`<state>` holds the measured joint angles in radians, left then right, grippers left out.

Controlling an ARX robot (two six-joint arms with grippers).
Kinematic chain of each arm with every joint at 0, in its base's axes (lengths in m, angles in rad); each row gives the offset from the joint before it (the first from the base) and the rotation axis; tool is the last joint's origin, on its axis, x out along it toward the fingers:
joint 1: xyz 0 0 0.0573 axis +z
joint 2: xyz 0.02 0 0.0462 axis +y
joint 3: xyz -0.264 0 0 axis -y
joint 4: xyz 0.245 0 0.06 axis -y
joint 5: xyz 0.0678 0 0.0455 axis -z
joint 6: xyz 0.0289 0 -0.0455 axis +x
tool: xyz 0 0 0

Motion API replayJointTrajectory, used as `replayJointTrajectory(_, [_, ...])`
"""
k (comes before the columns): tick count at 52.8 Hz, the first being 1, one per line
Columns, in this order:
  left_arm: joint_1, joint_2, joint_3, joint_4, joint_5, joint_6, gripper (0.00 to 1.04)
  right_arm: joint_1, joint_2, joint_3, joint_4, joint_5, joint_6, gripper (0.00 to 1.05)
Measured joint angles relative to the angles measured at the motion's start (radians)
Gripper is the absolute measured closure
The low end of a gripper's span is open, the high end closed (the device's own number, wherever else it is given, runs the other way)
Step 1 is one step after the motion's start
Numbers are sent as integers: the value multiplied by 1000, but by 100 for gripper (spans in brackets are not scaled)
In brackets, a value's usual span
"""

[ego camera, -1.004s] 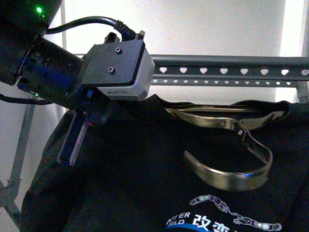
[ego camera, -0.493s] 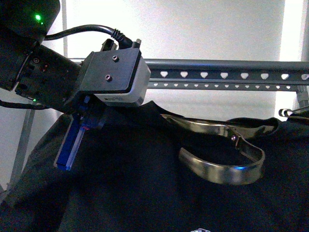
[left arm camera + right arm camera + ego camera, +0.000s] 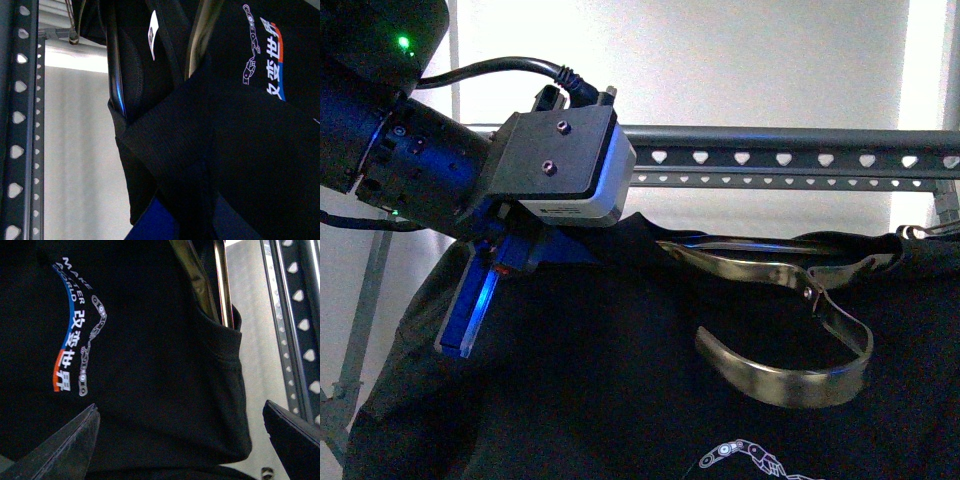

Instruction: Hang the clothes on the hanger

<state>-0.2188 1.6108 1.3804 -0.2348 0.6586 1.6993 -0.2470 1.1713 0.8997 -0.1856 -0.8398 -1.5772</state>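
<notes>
At the far left, the left gripper (image 3: 468, 318) is pinched on the left shoulder of the black T-shirt (image 3: 600, 370); one blue-lit finger (image 3: 475, 305) lies flat over the front of the cloth. In the left wrist view, dark fabric bunches up right at this gripper (image 3: 160, 225) and hides most of it. The shirt hangs spread out in the near middle of the scene, below the rack rail (image 3: 790, 160), and its collar does not touch the rail. The shiny metal-band hook (image 3: 790, 370) droops from the neckline over the chest, its open curve pointing left, well clear of the rail's heart-shaped holes. The rail runs level, farther off, from behind the left arm to the right edge. In the right wrist view, the right gripper (image 3: 185, 432) stands wide, with its two dark fingertips (image 3: 70, 445) far apart and the printed chest (image 3: 75, 340) and sleeve hem between them; the rail (image 3: 295, 315) lies just beside the shirt
</notes>
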Motion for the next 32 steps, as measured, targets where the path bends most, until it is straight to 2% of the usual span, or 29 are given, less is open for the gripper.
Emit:
replayJointTrajectory(13, [0,0,0,0,0,0,101,77,158,140,-2,116,-49,7])
replayJointTrajectory(28, [0,0,0,0,-1,0,101,102,339,353,7,214,29,7])
replayJointTrajectory(32, [0,0,0,0,-1,0,101,112,370,395,8,235,61,18])
